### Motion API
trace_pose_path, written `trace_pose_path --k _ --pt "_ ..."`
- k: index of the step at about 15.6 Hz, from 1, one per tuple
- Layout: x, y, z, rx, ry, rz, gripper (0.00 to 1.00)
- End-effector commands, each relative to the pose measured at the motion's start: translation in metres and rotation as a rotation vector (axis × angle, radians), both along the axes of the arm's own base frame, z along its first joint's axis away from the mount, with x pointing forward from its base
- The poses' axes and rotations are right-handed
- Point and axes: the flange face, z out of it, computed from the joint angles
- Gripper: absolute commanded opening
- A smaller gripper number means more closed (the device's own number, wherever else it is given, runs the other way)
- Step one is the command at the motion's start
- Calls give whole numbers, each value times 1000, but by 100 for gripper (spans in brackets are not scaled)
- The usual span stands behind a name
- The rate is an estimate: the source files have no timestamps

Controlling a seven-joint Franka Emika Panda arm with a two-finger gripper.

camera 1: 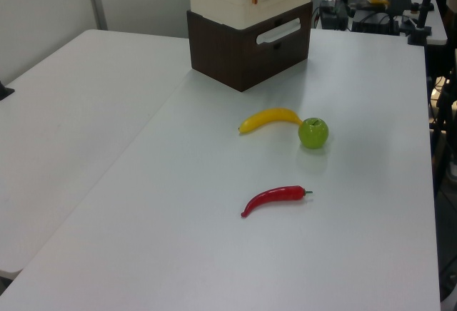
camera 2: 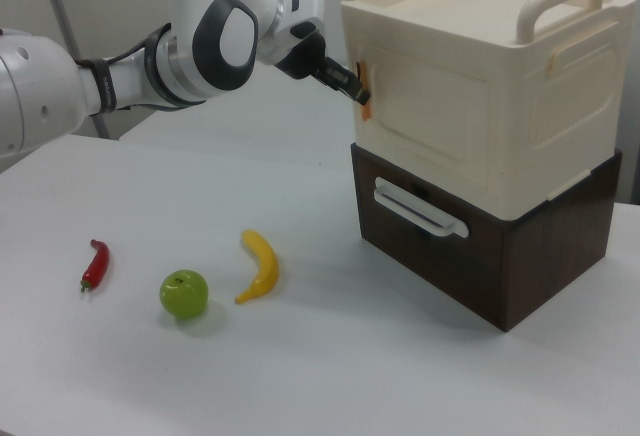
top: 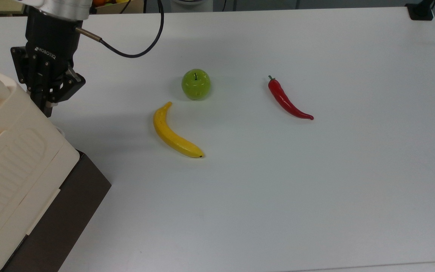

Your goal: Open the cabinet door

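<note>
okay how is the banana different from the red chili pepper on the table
The banana is yellow and thick; the chili pepper is red, thinner and tapers to a fine point. In the top view the banana lies nearer the cabinet, just below the green apple, while the pepper lies alone further right. Both are curved and lie flat on the table.

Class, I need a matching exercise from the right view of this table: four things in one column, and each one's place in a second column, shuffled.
Things:
1. chili pepper
2. apple
3. banana
4. gripper

Places, as seen in the right view:
A. at the edge of the cabinet door
B. between the other two foods
C. farthest toward the right view's left
D. the food nearest the cabinet

Pairs: 1-C, 2-B, 3-D, 4-A
</note>
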Motion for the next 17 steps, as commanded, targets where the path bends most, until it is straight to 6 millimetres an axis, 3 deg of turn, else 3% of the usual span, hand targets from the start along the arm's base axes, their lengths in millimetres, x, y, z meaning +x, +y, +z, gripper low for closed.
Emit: trace_pose_path --k 1,12,14,15,17 --pt "2 -1 1 -18 -18 0 8" --pt "-19 16 13 13 126 -44 7" --pt "-21 16 13 17 143 -54 14" --pt "-22 17 13 22 156 -58 26" --pt "-25 17 13 68 179 -74 40"
